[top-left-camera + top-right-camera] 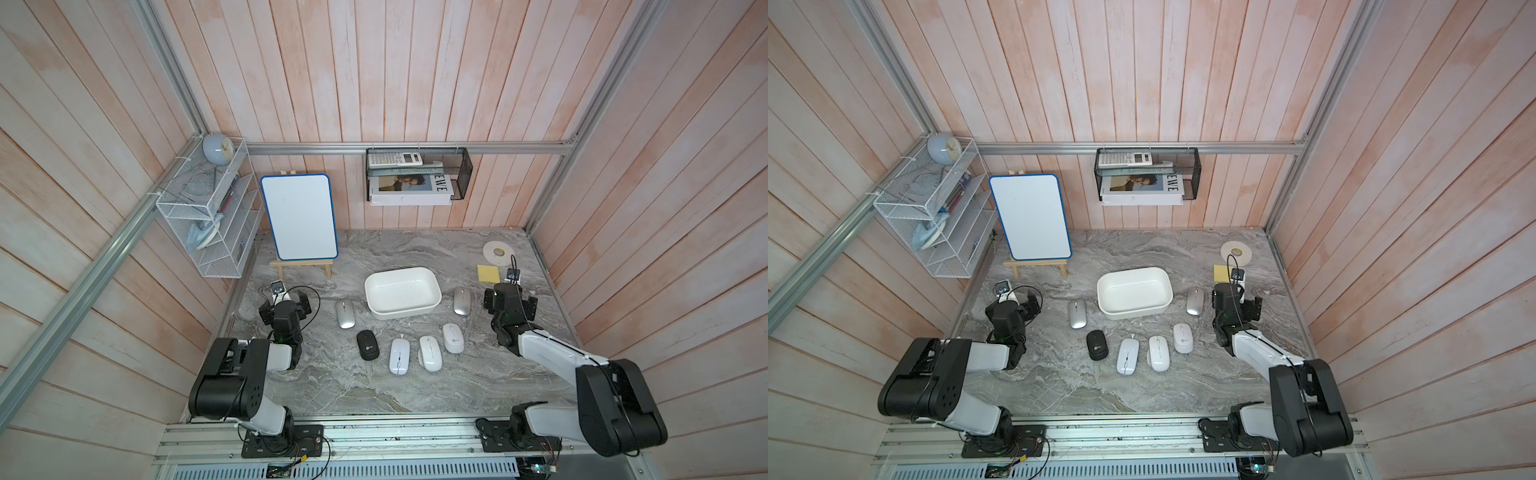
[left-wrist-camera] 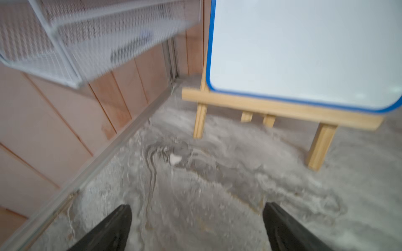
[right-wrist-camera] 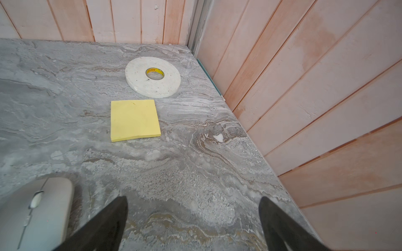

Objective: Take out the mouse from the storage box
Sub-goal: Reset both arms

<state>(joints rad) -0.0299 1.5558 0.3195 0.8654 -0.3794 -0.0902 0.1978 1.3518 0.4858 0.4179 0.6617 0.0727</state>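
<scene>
White storage box (image 1: pixel 405 311): plastic tub, mid-surface toward the back edge; in both top views its floor shows bare, with no mouse inside
Mice: six, all out on the marble surface (image 1: pixel 374 390); one silver mouse (image 1: pixel 345 313) lies near the box's left end, the other silver mouse (image 1: pixel 461 300) just beside its right end
Front row: black mouse (image 1: pixel 367 345) and three white mice (image 1: pixel 430 353), in a loose line between the box and the front edge
Left gripper (image 2: pixel 196 206): fingers wide apart with nothing between them, low near the left edge, facing the whiteboard (image 2: pixel 304 47) on its easel
Right gripper (image 3: pixel 193 198): fingers wide apart and empty, near the right edge; the silver mouse there lies just beside one fingertip; sticky notes (image 3: pixel 134 120) and tape roll (image 3: pixel 152 77) lie beyond, toward the back right corner
Step in hand: the removal looks finished, so what remains is probably drawing the arms clear
Doing it well: raise the right gripper straight up before any sideways swing, as a low sweep could nudge the neighbouring mouse into the box wall; keep the fingers spread so nothing gets pinched
Left arm: well apart from every mouse, so a plain retreat toward the front edge should do
</scene>
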